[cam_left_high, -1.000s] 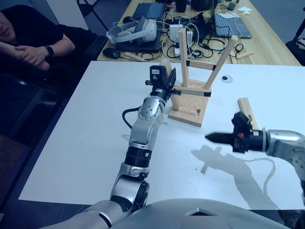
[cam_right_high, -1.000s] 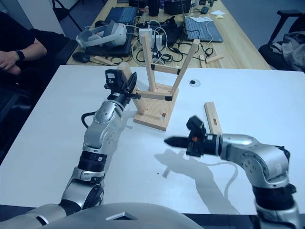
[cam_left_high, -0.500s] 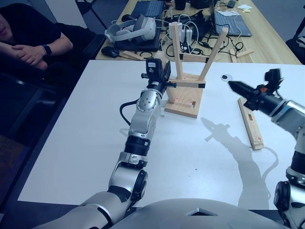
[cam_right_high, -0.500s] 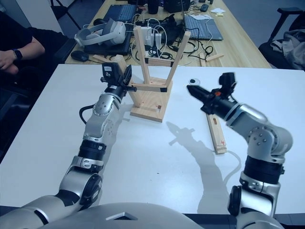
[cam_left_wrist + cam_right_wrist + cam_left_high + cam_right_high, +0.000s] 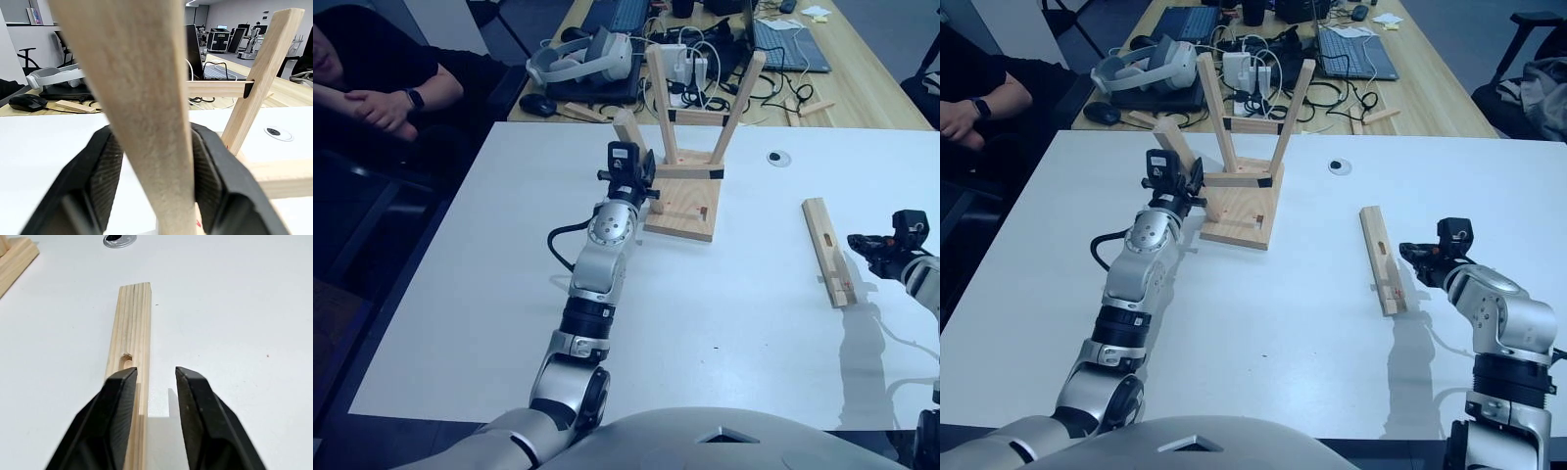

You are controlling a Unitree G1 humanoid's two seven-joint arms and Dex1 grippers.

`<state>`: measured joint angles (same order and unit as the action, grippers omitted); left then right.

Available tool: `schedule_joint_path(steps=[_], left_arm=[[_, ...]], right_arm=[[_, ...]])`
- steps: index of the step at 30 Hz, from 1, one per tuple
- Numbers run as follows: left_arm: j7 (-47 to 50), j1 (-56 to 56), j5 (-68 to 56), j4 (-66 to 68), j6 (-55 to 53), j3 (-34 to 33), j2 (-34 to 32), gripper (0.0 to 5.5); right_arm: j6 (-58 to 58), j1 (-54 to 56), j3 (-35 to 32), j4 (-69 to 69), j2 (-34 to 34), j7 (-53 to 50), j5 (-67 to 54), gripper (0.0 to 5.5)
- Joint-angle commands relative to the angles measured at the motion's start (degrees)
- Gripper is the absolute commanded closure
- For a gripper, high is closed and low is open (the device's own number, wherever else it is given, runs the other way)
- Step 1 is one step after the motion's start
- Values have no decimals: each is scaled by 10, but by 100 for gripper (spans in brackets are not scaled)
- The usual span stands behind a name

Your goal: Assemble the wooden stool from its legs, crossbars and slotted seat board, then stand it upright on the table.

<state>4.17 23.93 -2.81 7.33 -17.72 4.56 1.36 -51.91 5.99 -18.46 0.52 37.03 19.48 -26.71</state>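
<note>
**Left pincer clamps a stool leg; right pincer hangs open by the loose leg**

The stool (image 5: 683, 186) sits upside down towards the back of the white worktop (image 5: 509, 294), left of centre. Its seat board (image 5: 680, 213) lies flat, and two legs (image 5: 663, 103) rise from it and splay apart, joined by crossbars (image 5: 700, 117).

A third, slanted leg (image 5: 1173, 145) stands at the stool's left side. The head views show the left pincer (image 5: 1187, 188) at it, low down near the seat board. The left wrist view shows the grip up close: the slanted leg runs between the two dark pads (image 5: 105, 181), which press on it from both sides, so the pincer is closed on the wood. Beyond it stand another leg and a crossbar with a dark end.

A loose leg (image 5: 827, 250) lies flat on the right part of the worktop, well apart from the stool and pointing away from the robot. The right pincer (image 5: 854, 241) sits just beside its middle, on the right side.

The right wrist view shows the fingers (image 5: 195, 401) spread, with nothing between them. One finger overlaps the wood and the gap lies over bare worktop. Contact with the wood cannot be told. This view also shows a slot (image 5: 126, 360) cut into the loose leg, and a round grommet (image 5: 120, 239) in the worktop beyond its far end.

A wooden desk (image 5: 862, 88) behind carries laptops, cables and a headset (image 5: 582, 64).
</note>
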Motion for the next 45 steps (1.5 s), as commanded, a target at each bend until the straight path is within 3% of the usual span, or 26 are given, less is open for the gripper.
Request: schedule_joint_path(steps=[1, 4, 7, 12, 17, 22, 28, 36, 45], left_arm=[[7, -21, 12, 0, -17, -3, 4, 291], [-4, -19, 10, -32, 12, 0, 9, 284], [-11, -24, 0, -75, 50, -5, 18, 284], [-38, -42, -38, -111, 115, -18, 37, 284], [-47, -29, -33, -125, 149, -21, 32, 284], [-59, 14, -60, -158, 122, -56, 8, 284], [-59, 36, -75, -137, 104, -80, -4, 284], [-67, 25, -72, -141, 98, -73, -5, 284], [-67, 24, -71, -140, 98, -72, 0, 284]], right_arm=[[-36, -9, -2, -14, -2, 9, -7, 342], [-73, -20, 20, -21, 15, 30, -7, 295], [-120, -40, 50, -20, 39, 54, 0, 291], [-140, -53, 71, 2, 47, 54, 16, 368], [-141, -43, 66, 16, 44, 48, 20, 402], [-178, -13, 17, 58, 19, 19, 11, 407], [-205, 44, -60, 53, -44, -14, -19, 450], [-174, 31, -39, 10, -52, -22, -1, 547], [-133, 45, -28, -19, -63, -10, -4, 547]])
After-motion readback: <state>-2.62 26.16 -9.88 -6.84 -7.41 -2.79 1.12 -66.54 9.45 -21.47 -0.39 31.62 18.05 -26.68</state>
